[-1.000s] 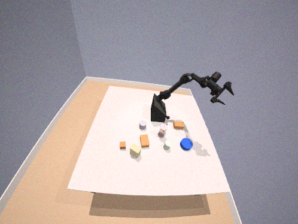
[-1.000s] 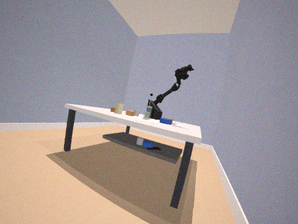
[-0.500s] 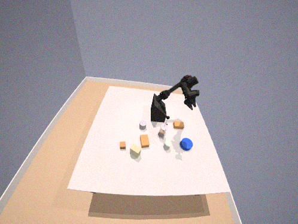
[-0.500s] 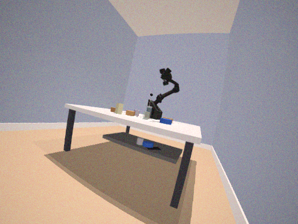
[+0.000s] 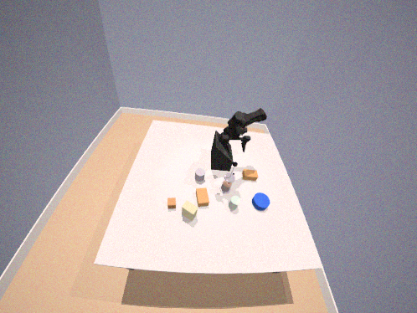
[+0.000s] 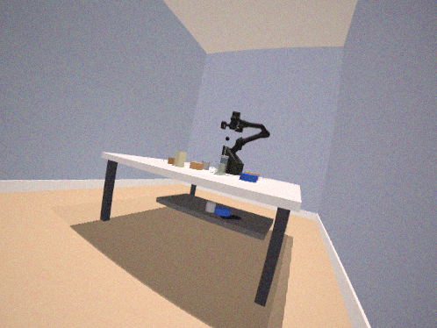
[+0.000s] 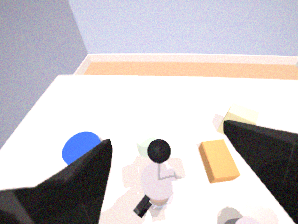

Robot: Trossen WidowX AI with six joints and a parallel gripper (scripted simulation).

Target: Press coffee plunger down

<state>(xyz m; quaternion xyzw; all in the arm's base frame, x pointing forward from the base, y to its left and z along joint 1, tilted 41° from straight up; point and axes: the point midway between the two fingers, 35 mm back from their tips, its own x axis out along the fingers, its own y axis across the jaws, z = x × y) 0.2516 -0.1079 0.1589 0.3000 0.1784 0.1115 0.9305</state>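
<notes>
The coffee press (image 5: 226,184) (image 6: 223,162) (image 7: 157,186) stands upright on the white table (image 5: 167,243), in front of the arm's base. Its thin rod ends in a black round knob (image 5: 234,164) (image 6: 226,139) (image 7: 159,149), which stands raised well above the body. My gripper (image 5: 244,142) (image 6: 229,125) (image 7: 167,134) is open and empty. It hangs above the knob, well clear of it. In the wrist view the knob sits between my two dark fingers, near the middle.
Around the press lie a blue disc (image 5: 260,201) (image 7: 80,146), a pale green cylinder (image 5: 234,202), two orange blocks (image 5: 203,196) (image 5: 249,174), a small orange cube (image 5: 172,202), a yellow cube (image 5: 189,209) and a lilac cylinder (image 5: 200,174).
</notes>
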